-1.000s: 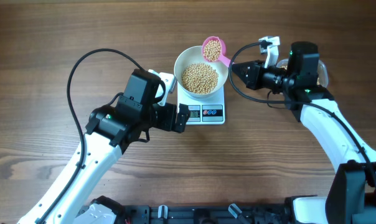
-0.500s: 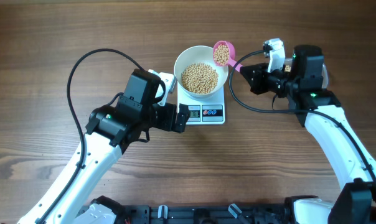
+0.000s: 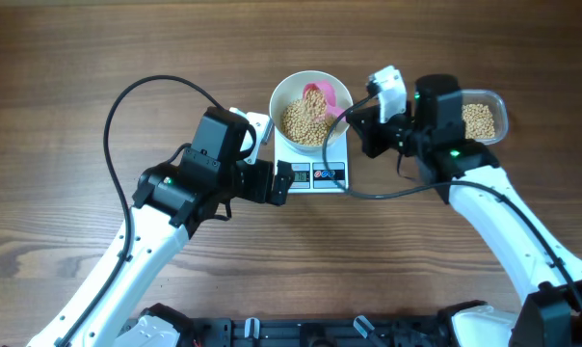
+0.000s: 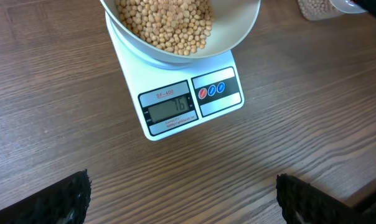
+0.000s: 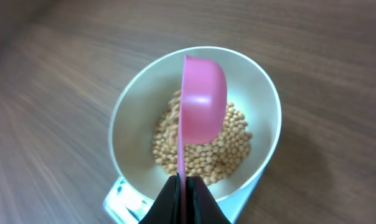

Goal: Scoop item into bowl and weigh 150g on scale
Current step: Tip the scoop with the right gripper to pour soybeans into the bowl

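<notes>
One scoopful mid-tip: right gripper (image 5: 183,186), clamped on pink scoop (image 5: 203,109), tips beans (image 3: 305,120) into bowl (image 5: 122,124) atop scale (image 4: 188,106). Idle: left gripper (image 4: 182,202), jaws wide apart, beside scale. Next: check display (image 4: 169,111), probably refill from tub (image 3: 504,118).

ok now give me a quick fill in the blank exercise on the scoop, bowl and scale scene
1. The scoop tipped over the bowl of beans is ____ in colour.
2. The right gripper is shut on the scoop's ____.
3. The left gripper holds nothing, its jaws standing ____.
4. The scale under the bowl has ____ round buttons.
Missing words: pink; handle; open; three.
</notes>
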{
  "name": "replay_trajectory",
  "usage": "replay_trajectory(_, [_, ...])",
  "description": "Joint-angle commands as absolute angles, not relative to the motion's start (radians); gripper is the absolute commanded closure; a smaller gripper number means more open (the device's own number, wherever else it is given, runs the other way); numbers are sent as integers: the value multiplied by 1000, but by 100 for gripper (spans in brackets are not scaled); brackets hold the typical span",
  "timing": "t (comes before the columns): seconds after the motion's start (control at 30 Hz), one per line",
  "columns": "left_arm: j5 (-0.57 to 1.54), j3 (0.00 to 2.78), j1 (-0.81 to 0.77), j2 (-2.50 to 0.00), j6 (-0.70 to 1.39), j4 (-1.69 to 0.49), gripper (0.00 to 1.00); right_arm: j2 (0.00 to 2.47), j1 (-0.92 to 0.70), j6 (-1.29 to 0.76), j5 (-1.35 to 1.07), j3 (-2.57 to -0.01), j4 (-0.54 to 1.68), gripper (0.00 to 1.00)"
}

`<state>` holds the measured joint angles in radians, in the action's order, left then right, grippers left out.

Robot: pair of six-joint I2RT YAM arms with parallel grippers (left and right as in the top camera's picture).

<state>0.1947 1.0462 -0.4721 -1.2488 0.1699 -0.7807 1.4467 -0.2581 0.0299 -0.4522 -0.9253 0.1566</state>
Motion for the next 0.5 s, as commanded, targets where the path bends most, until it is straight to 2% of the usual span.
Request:
replay_trajectory(0.0, [200, 1047, -475, -1240, 154, -778, 0, 1411, -273, 129, -326, -948, 147, 96])
replay_trajectory(0.47, [200, 1047, -475, -1240, 154, -778, 0, 1319, -278, 133, -338, -948, 127, 96])
